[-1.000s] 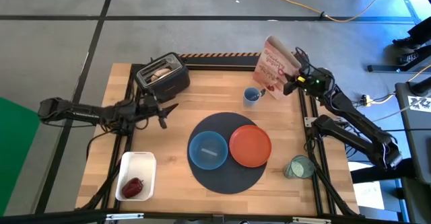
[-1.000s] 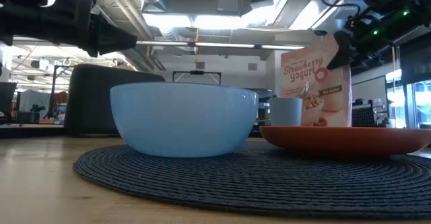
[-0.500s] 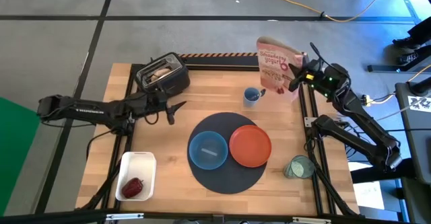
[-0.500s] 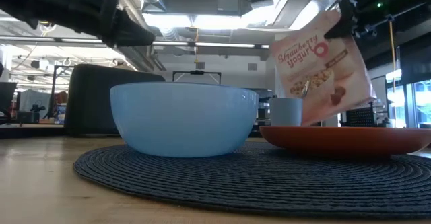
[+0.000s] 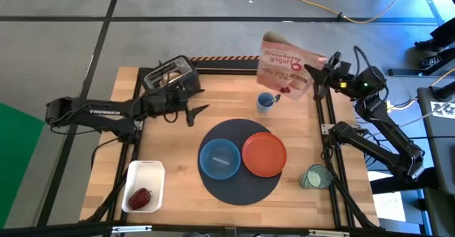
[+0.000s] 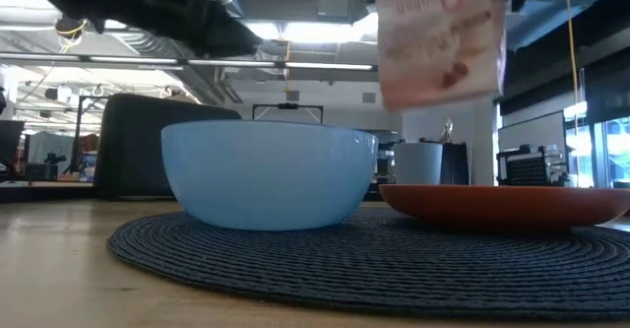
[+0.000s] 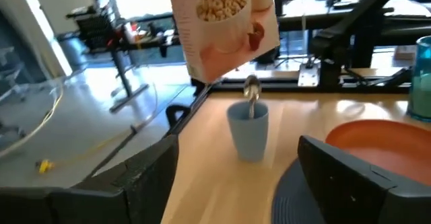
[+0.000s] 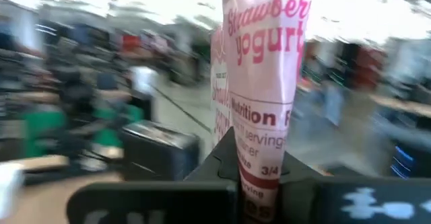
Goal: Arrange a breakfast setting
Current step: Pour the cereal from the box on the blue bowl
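My right gripper (image 5: pixel 318 75) is shut on a pink cereal box (image 5: pixel 284 71) and holds it in the air over the table's far right; the low view shows the box (image 6: pixel 438 34) above a blue cup (image 6: pixel 418 163). A metal spoon (image 7: pixel 252 91) stands in that cup (image 5: pixel 266 102). The light-blue bowl (image 5: pixel 219 159) and orange-red plate (image 5: pixel 264 154) sit on the round dark placemat (image 5: pixel 238 188). My left gripper (image 5: pixel 197 114) hovers open in front of the toaster (image 5: pixel 170 79), which has toast in its slot. The green-tinted glass (image 5: pixel 313 176) stands at the near right. My right gripper pinches the box between its two fingers (image 8: pixel 225 158), by a thin edge. The fingers come about level from the table's right side. The box is lifted clear of the table and tilted, its printed front turned upward.
A white tray (image 5: pixel 149 171) with a red fruit (image 5: pixel 140 196) lies at the near left. Black frame rails run along the table's left, right and far edges. Bare wood shows between the toaster and the placemat.
My right gripper has risen and tipped upward with the cereal box, which has come off the table, lifted clear and tilted with its front facing up. My left gripper has moved up and toward the table's right, along the front of the toaster.
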`<state>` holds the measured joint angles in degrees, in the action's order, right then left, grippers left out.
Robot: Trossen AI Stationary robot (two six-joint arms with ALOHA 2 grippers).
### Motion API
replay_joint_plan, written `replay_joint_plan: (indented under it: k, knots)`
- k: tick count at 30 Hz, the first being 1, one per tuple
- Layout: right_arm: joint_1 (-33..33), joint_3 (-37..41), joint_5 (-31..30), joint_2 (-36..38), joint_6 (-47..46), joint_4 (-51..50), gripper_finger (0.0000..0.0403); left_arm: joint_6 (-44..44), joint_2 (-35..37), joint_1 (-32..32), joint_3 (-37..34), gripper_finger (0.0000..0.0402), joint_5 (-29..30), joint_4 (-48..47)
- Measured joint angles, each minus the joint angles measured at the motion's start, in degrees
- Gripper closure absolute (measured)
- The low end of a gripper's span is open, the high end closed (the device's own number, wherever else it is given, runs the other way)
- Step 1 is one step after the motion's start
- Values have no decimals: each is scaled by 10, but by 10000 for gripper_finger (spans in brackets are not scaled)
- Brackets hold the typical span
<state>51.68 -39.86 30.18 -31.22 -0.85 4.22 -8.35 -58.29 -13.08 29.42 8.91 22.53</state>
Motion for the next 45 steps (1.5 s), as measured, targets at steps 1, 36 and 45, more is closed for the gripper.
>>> replay_joint_plan:
  k: [1,36,45]
  knots:
    - [0,0,22,0,-4,17,402,-9,-11,-7,12,97,-13,2]
    - [-179,1,104,-89,58,167,402,-83,-269,-13,296,87,-189,38]
    - [-192,1,107,-146,59,239,402,-82,-269,-8,296,95,-181,28]
